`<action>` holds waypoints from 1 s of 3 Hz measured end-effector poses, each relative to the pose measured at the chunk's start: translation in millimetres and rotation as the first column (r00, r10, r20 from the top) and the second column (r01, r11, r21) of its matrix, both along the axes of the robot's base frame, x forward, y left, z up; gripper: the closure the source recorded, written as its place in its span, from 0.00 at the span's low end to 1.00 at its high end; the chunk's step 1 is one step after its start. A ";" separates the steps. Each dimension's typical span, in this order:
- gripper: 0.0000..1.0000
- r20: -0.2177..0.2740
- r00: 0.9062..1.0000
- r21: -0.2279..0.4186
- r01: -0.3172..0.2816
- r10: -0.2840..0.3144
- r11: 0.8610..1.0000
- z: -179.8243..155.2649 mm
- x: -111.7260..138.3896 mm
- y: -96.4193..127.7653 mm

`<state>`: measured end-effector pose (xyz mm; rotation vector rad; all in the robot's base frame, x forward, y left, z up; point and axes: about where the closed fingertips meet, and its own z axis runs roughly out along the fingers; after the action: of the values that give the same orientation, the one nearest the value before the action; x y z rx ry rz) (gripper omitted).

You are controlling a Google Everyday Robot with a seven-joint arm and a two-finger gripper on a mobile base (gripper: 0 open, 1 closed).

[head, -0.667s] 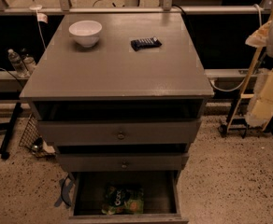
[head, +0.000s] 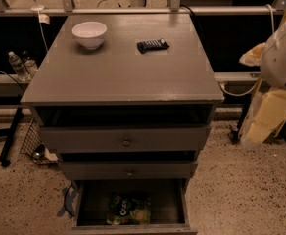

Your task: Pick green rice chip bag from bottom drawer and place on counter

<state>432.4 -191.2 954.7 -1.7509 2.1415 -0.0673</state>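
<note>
The green rice chip bag (head: 129, 210) lies flat in the open bottom drawer (head: 131, 226) of the grey cabinet, at the lower middle of the camera view. The counter (head: 128, 75) is the cabinet's flat grey top. My arm shows at the right edge, a white rounded body with the cream-coloured gripper (head: 266, 115) hanging below it. The gripper is right of the cabinet at about the height of the upper drawers, well apart from the bag.
A white bowl (head: 89, 34) and a small black snack bar (head: 153, 45) sit on the far part of the counter. Two knobbed drawers (head: 127, 142) stand partly pulled out above the bottom one. Water bottles (head: 18, 65) and a wire basket (head: 33, 141) are left of the cabinet.
</note>
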 end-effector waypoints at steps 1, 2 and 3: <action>0.00 -0.057 0.993 0.096 -0.100 0.106 0.990 -65.4 -15.3 47.7; 0.00 -0.114 0.981 0.151 -0.141 0.159 0.978 -108.4 -30.2 75.1; 0.00 -0.113 0.981 0.151 -0.141 0.159 0.978 -108.3 -30.2 75.1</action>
<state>402.2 -116.1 846.4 -1.8691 2.0344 0.2354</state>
